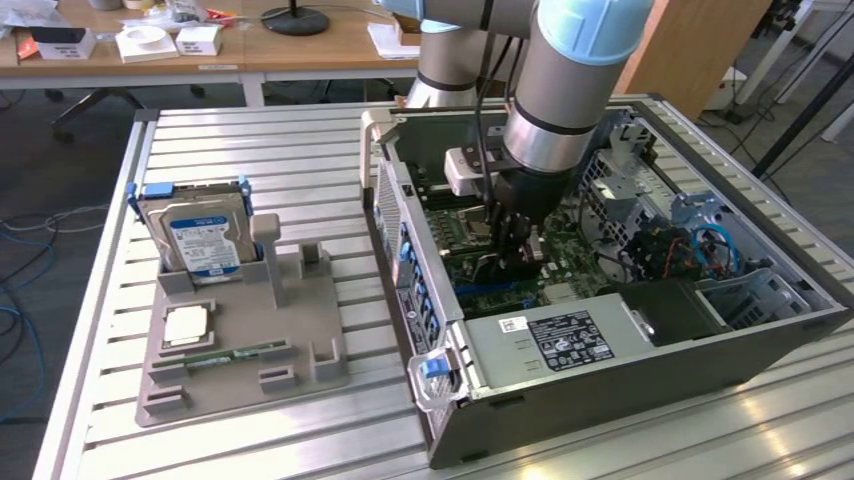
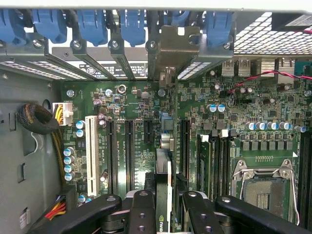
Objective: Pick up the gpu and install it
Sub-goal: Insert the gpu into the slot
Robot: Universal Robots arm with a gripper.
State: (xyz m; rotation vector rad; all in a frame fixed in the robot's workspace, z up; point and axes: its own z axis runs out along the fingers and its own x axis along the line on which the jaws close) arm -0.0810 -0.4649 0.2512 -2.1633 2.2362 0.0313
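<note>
**Exterior view.** The arm reaches down into the open computer case [image 1: 641,400]. The gripper [image 1: 518,245] sits low over the green motherboard [image 1: 567,252], near the power supply [image 1: 561,340]. Well apart from the gripper, to the exterior view's left, the parts tray [image 1: 307,340] carries the hard drive [image 1: 200,235] upright in its cradle.

**Wrist view.** The fingers [image 2: 142,207] are clamped on the gpu [image 2: 163,170] from both flat sides. The card hangs edge-on with its long edge facing the board. I read the grip as deliberate, since it leaves the connector edge free to meet a slot. Black expansion slots [image 2: 129,146] run parallel to the card on either side of it. Straight ahead of the fingers, the card's metal bracket [image 2: 170,46] stands at the case's rear opening, among the blue clips [image 2: 92,22]. I judge the card lined up with its slot. Whether it is pressed home I cannot tell, because the card hides the contact line.
</note>
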